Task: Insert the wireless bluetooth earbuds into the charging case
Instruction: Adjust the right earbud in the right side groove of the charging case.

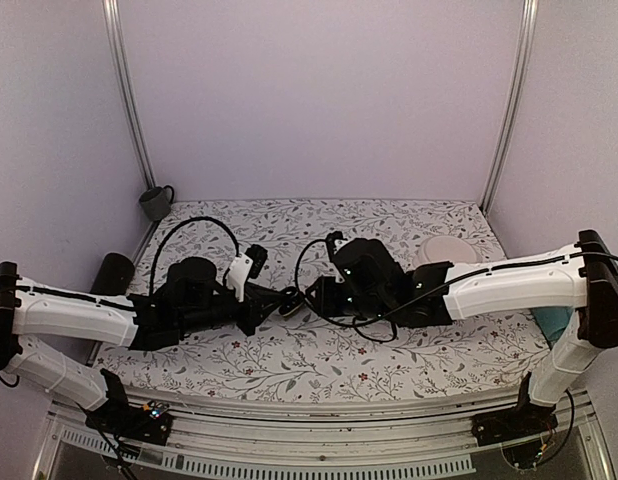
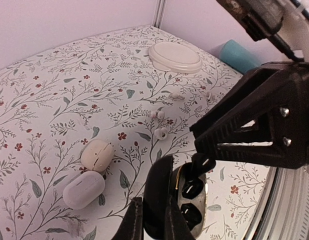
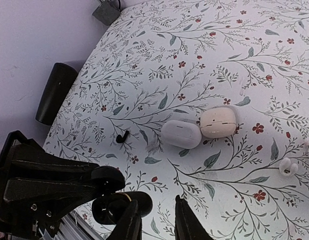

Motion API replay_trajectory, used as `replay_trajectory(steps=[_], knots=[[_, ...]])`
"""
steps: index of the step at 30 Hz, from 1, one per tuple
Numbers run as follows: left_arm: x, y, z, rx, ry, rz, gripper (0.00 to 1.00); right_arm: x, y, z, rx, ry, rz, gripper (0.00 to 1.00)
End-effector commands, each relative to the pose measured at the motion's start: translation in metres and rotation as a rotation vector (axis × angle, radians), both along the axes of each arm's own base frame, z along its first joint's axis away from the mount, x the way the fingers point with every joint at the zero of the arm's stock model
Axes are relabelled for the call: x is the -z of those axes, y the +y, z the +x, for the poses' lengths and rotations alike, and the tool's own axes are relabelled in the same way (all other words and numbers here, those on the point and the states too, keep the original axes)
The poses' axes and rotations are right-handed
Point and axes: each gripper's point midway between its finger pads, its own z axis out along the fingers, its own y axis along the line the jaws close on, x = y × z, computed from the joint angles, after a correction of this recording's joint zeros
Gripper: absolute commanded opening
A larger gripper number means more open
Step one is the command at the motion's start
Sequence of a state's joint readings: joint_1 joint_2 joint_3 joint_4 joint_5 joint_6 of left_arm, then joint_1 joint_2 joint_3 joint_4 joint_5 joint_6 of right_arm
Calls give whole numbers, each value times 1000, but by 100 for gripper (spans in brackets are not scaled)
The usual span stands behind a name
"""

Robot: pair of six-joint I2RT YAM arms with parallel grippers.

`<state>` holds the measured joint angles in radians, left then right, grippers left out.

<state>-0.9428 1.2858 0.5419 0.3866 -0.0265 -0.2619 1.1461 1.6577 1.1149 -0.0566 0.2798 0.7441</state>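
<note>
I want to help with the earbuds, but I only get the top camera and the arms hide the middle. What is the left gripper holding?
Observer: The left wrist camera shows the left gripper shut on the charging case, which is open.
Operator: Is any earbud lying loose?
Observer: Yes, the right wrist camera shows one black earbud on the cloth, apart from the case.
Operator: Anything else under there?
Observer: A white oval case lying against a cream oval case.
</note>
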Motion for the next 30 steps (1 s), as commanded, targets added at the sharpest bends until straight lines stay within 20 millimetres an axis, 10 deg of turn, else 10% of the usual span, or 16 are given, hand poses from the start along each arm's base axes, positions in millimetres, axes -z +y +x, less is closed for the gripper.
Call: replay_trajectory(steps=[1,30], knots=[[-11,-10,0,17,-13,-24,0,-15,10,-3,-24,-44,3,25],[-13,-10,-1,16,-15,-31,0,-8,3,-15,7,-1,14,24]])
